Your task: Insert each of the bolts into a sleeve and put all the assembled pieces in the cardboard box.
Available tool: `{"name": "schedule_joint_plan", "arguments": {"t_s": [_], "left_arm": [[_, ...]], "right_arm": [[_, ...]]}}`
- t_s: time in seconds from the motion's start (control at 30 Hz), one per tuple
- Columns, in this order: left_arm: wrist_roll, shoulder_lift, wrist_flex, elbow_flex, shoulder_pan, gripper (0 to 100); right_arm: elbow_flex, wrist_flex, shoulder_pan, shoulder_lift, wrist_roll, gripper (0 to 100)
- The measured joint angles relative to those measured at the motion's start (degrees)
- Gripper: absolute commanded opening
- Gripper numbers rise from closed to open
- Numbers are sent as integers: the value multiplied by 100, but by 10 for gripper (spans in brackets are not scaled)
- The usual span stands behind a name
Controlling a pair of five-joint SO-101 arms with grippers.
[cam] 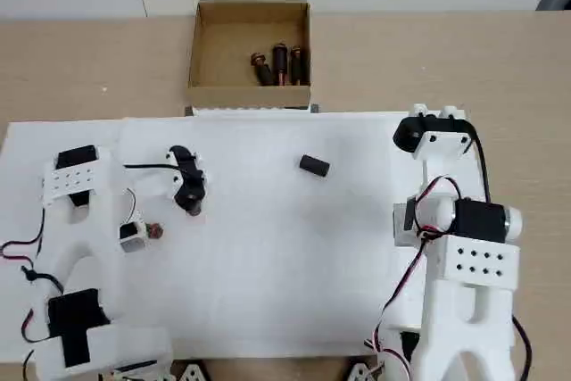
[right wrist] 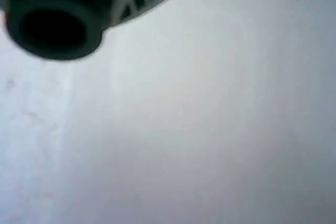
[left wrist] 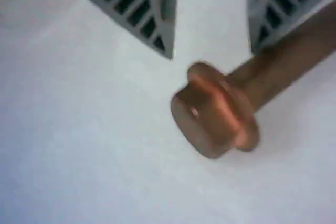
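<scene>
**Bolt by the open left fingers, sleeve ready on the right**

We find the one loose bolt (cam: 154, 231) lying on the white sheet (cam: 294, 256) at the left-centre of the high view. It is close by the left arm and well apart from the right arm at the far right, so the pick falls to the left.

From the wrist, the left gripper (left wrist: 212, 51) stands open and holds nothing. Its two ribbed fingers (left wrist: 142, 14) are spread wider than the shank. The bolt's head sits just past the fingertips, roughly between them, while the shank slants away under the tip of one finger. The long axis therefore runs askew to the gap rather than squarely across it. We judge the wrist must turn or shift before closing on the shank.

The right gripper (cam: 415, 134), at the sheet's right edge, seems closed on a held sleeve (right wrist: 52, 27), black, with its bore facing the wrist camera.

A loose sleeve (cam: 314, 166) lies mid-sheet, below the cardboard box (cam: 227, 46). Three assembled pieces (cam: 279, 64) are already in the box.
</scene>
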Motion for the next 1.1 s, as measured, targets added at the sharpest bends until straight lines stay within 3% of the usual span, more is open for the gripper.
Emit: {"name": "schedule_joint_plan", "arguments": {"t_s": [0.43, 0.8, 1.1], "left_arm": [[18, 18, -264, -255, 211, 91], [79, 18, 352, -888, 325, 92], [79, 774, -185, -1002, 343, 92]], "right_arm": [[0, 0, -9, 0, 0, 10], [0, 0, -9, 0, 0, 10], [0, 0, -9, 0, 0, 10]]}}
